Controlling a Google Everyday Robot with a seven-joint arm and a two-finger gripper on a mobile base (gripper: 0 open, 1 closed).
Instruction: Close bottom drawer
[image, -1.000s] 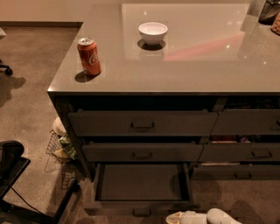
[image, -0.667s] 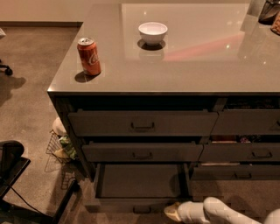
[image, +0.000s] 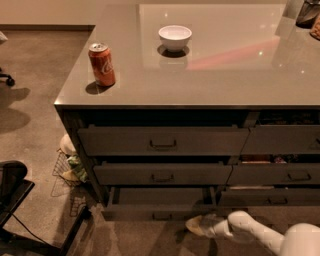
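- Hovering low near the floor, the tool (image: 199, 225) is sitting just in front of the bottom drawer (image: 160, 204), right of its handle (image: 162, 216); whether it is apart or together cannot be told.
- Standing partly pulled out, the bottom drawer is lying directly beyond the tool.
- Resting on the surface (image: 225, 75), well above the tool, are a red can (image: 102, 64) and a white bowl (image: 175, 37).

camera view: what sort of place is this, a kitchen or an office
Probably an office kitchenette or break area: a grey counter with a soda can and a white bowl stands over stacked drawers. The gripper is low, just in front of the open bottom drawer.
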